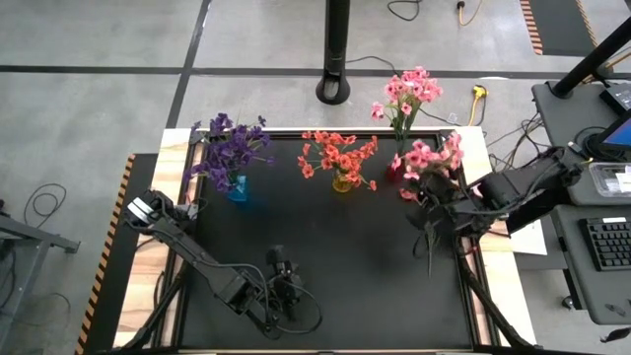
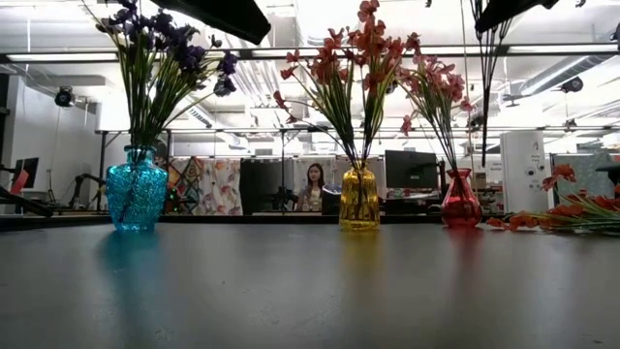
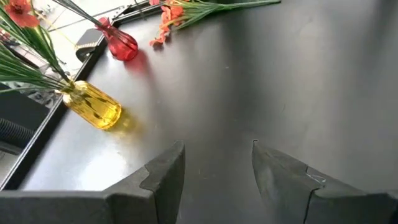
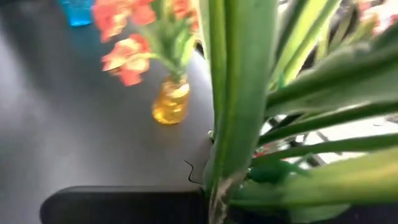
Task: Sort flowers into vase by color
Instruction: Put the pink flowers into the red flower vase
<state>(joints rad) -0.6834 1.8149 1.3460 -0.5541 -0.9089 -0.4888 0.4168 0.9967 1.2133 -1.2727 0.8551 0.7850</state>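
**A:** So where's the pink spray right now? Looks like it's up in the air over the right side of the table, just beside the red vase.

**B:** Yep, the right gripper is clamped on the stems, blossoms up top and the green ends dangling below toward the table. In the right wrist view the stalks fill the centre and right of the picture, so the grip is down on the stem bundle, not the flowers.

**A:** Good spot to hold it, I'd say. Those sprays look light and springy; the thin stems probably flex and splay, and the blossom clusters could snag on the pink ones already in the vase.

**B:** Also top-heavy, I'd guess. The vase neck is narrow and glass-looking, so it could tip if the stems push sideways.

**A:** And the left gripper?

**B:** Parked low near the front of the table, fingers spread, holding nothing. Orange-red ones sit in the yellow vase, purple in the blue vase.
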